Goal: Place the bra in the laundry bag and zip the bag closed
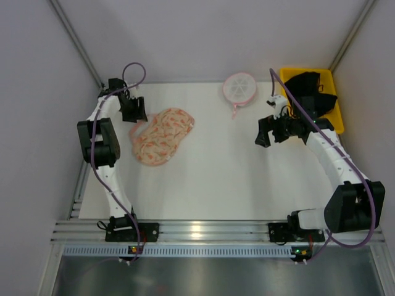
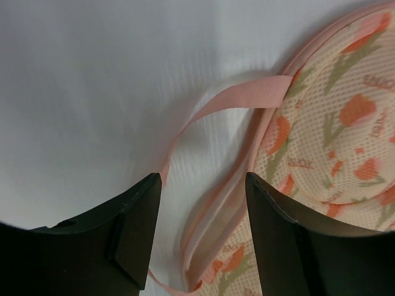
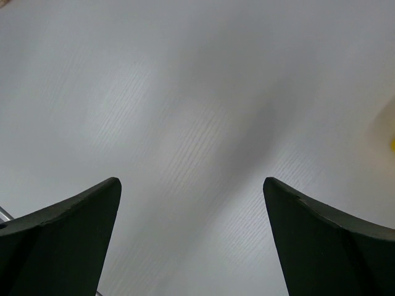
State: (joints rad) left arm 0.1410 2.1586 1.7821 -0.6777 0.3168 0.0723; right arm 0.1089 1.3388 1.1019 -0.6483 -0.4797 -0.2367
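A white table (image 1: 216,185) is seen, and on its left part the bra is laid flat, its two rounded cups lying side by side. Well to the right of the bra, at the table's far right corner, a yellow bin (image 1: 338,123) is placed. A black item is heaped inside it, well apart from the bra. Between the bra and the bin, toward the far edge, the laundry bag, a small round mesh disc (image 1: 239,88) with a pink rim, is set. The left gripper (image 2: 202,179) is held just over the bra's far-left edge. Its fingers (image 2: 136,228) are moderately parted, a pink strap and the bra's pink trim are seen in the gap, and nothing is clamped. The right gripper (image 3: 191,182) is held over bare table right of the bra, beside the bin, with its fingers spread wide and nothing gripped.
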